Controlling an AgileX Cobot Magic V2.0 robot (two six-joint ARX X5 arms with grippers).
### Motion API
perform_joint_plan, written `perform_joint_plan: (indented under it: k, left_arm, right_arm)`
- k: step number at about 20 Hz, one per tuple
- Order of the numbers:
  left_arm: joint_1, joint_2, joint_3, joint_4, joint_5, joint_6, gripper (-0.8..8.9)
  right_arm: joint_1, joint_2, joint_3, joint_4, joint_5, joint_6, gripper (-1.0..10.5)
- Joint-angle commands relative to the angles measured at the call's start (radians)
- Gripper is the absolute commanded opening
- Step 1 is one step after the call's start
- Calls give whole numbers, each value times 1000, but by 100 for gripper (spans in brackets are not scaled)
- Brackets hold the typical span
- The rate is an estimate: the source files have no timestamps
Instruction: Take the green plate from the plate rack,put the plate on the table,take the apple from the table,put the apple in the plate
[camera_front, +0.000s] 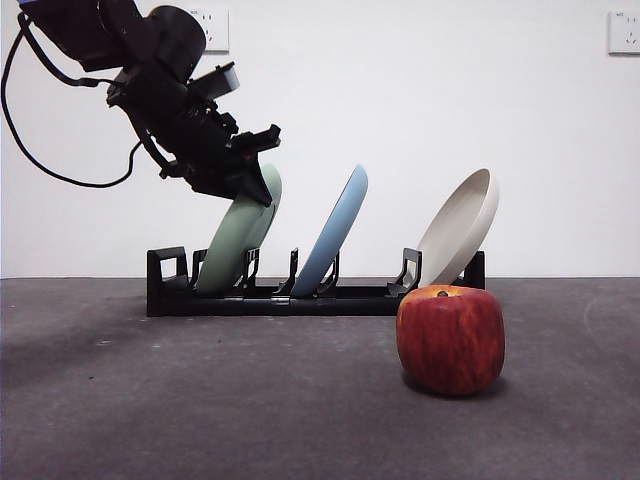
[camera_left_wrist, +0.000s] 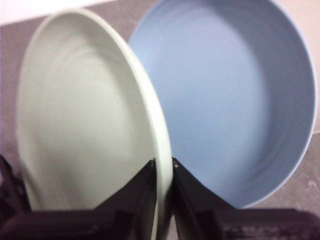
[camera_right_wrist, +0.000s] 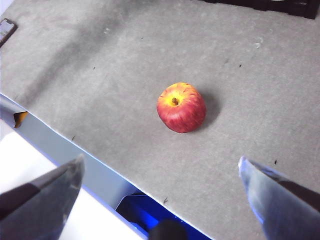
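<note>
Pinching the upper rim of the matte pale sage green round plate (camera_left_wrist: 90, 125), the left claw (camera_left_wrist: 162, 172) holds it while it leans in the long black plastic slotted rack (camera_front: 300, 290). A thin rim grip may slip, or lifting askew could knock the light blue plate (camera_left_wrist: 230, 95) just beside it or drag the rack. The right claw (camera_right_wrist: 160, 185) hangs spread, well above the blocky red apple (camera_right_wrist: 181, 107) on the dark grey surface (camera_right_wrist: 100, 75), near the rack's beige plate (camera_front: 458, 228).
</note>
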Motion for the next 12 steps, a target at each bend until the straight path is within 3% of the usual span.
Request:
perform_joint_plan:
  k: [1, 12]
  left_arm:
    - [-7, 14, -7, -14, 34, -15, -9]
    - [-8, -231, -7, -61, 32, -3, -8]
  right_arm:
    - [3, 0, 2, 1, -2, 3, 661]
    - [3, 0, 2, 1, -2, 3, 661]
